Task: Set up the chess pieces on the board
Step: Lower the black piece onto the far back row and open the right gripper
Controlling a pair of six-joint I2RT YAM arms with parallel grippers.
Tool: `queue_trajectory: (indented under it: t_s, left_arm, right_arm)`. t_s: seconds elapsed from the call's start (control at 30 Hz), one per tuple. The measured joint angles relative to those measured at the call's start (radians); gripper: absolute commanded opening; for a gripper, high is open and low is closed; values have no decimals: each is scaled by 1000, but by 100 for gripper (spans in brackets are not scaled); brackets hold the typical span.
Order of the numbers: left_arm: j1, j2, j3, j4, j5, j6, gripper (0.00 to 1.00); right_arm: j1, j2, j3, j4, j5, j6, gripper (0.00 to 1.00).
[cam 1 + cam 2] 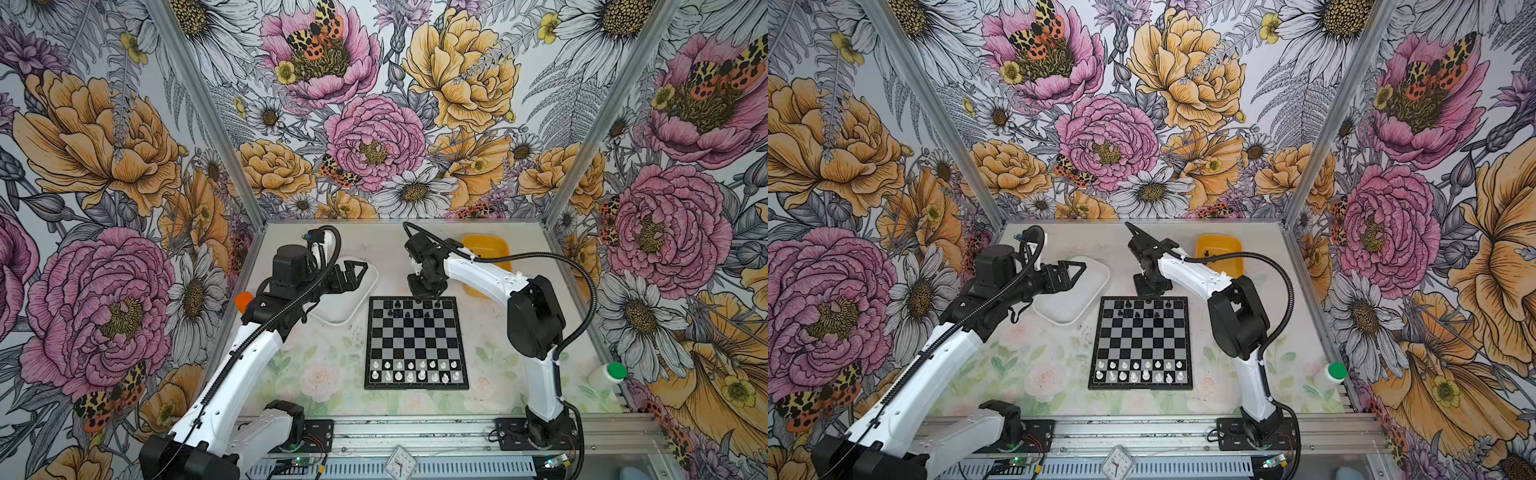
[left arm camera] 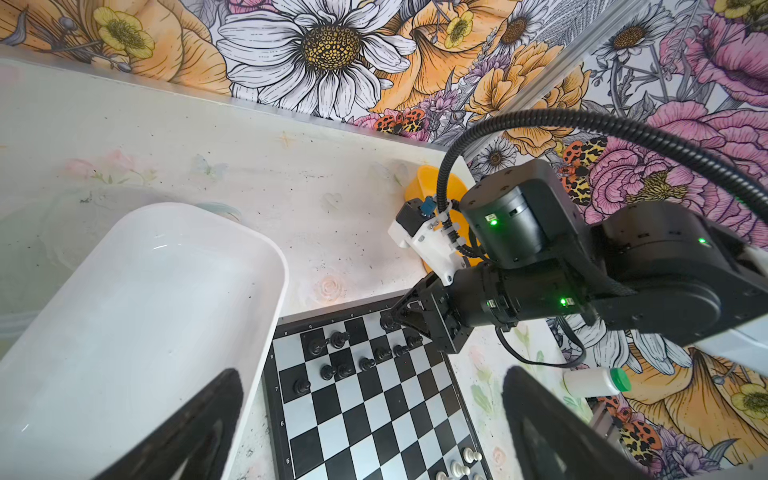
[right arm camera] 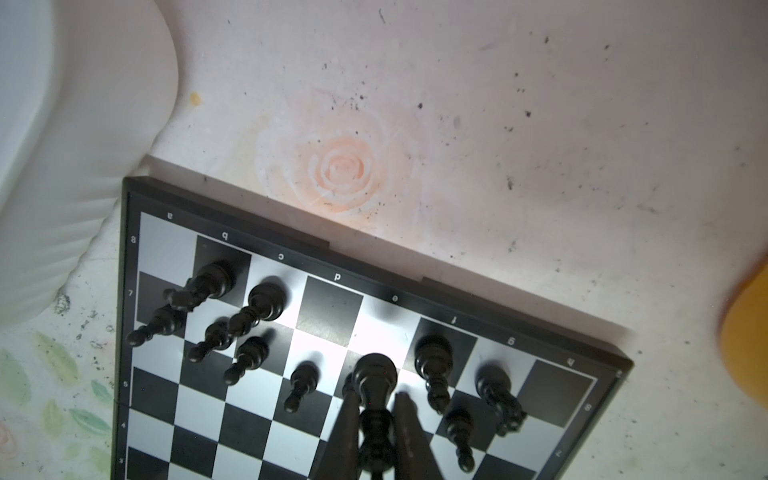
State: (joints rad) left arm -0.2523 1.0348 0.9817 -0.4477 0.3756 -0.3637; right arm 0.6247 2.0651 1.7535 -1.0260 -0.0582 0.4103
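Floral-walled cell point(image 1: 374, 124): right gripper point(image 3: 376, 399) clamped on glossy black plastic chessman point(image 3: 374, 372) over far end of black-and-silver checked board point(image 1: 415, 337); left gripper point(image 2: 372, 376) agape. Next: lower level, release.

The left gripper point(image 2: 372, 376) hangs wide open, both black fingers point(image 2: 199, 428) over the white tub point(image 2: 137, 291). The tub lies on the table point(image 2: 249, 166) just left of the board, its rim beside the far left corner. Black chessmen point(image 2: 345, 370) stand loosely over the two farthest ranks. At the far edge the right gripper point(image 2: 395, 322) points down, tips pinched on a black chessman point(image 2: 387, 323). A yellow tub point(image 2: 424, 183) shows behind that arm, far right. A white bottle point(image 2: 590, 381) with a green cap lies right of the board. Two rows of white chessmen point(image 2: 471, 456) stand at the near end.
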Motion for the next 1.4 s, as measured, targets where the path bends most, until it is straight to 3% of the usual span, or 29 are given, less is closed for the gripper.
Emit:
queue_trajectory:
  t_s: [1.2, 1.4]
  left_arm:
    - [2, -32, 20, -25, 0, 7, 99]
    - [2, -32, 20, -26, -1, 8, 99]
  right_arm:
    - [5, 40, -16, 15, 27, -19, 22]
    - [5, 45, -11, 13, 26, -24, 30]
